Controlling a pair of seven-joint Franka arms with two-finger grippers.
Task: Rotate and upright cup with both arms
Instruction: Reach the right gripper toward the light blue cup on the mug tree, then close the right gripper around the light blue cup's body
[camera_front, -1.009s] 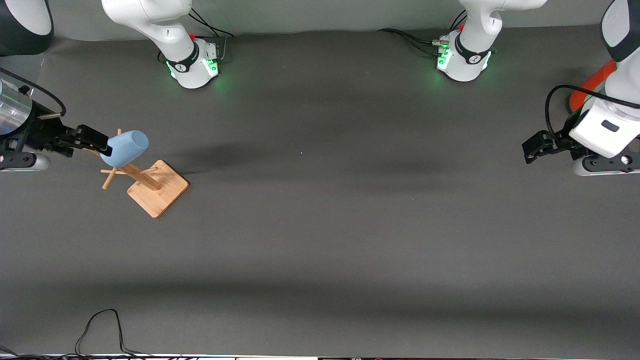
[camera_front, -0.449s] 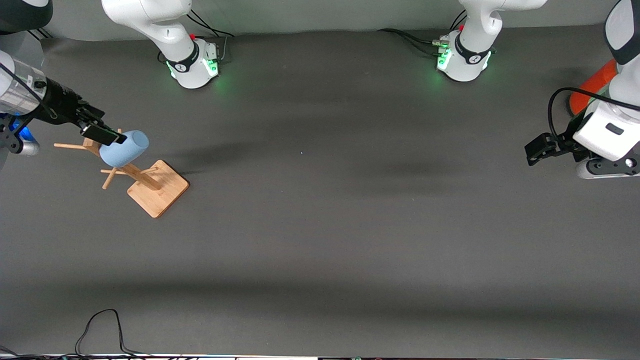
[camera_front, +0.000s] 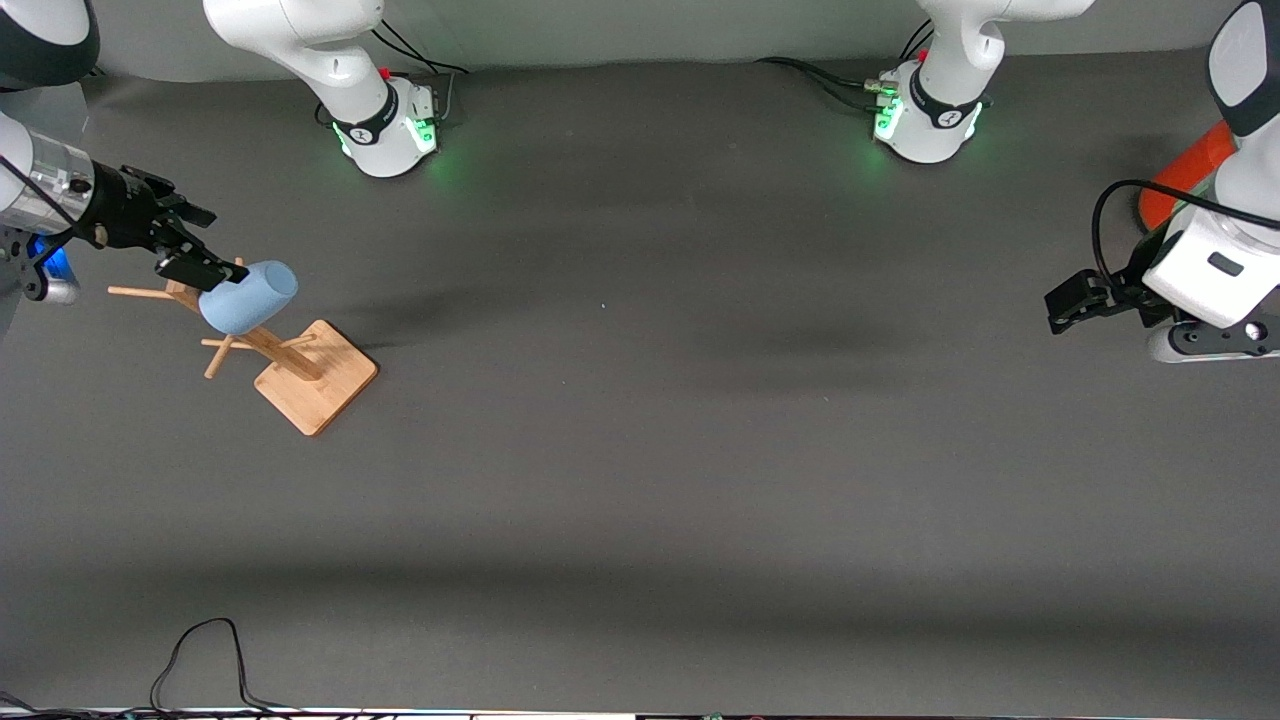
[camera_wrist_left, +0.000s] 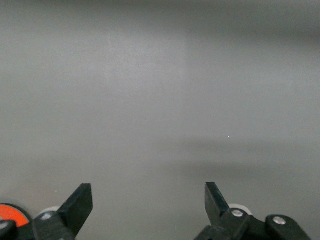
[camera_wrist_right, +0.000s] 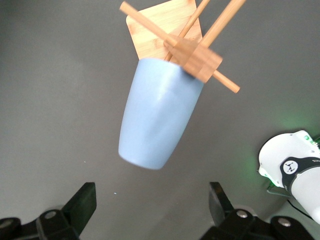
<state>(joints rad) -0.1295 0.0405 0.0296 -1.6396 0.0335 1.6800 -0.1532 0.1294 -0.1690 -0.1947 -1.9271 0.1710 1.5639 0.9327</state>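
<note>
The cup (camera_front: 248, 297) is seen hung mouth-down and tilted on a peg of a wooden rack (camera_front: 290, 365), whose square base stands on the dark table (camera_front: 640, 450) toward the right arm's end. The right gripper (camera_front: 185, 245) is held in the air just beside the cup's rounded base, over the rack's pegs; its fingers (camera_wrist_right: 80, 205) are spread wide and nothing is gripped between them. The left gripper (camera_front: 1068, 300) is kept waiting above the table at the left arm's end, close to an orange can (camera_front: 1185, 175), its fingers (camera_wrist_left: 77, 205) likewise spread wide and empty.
</note>
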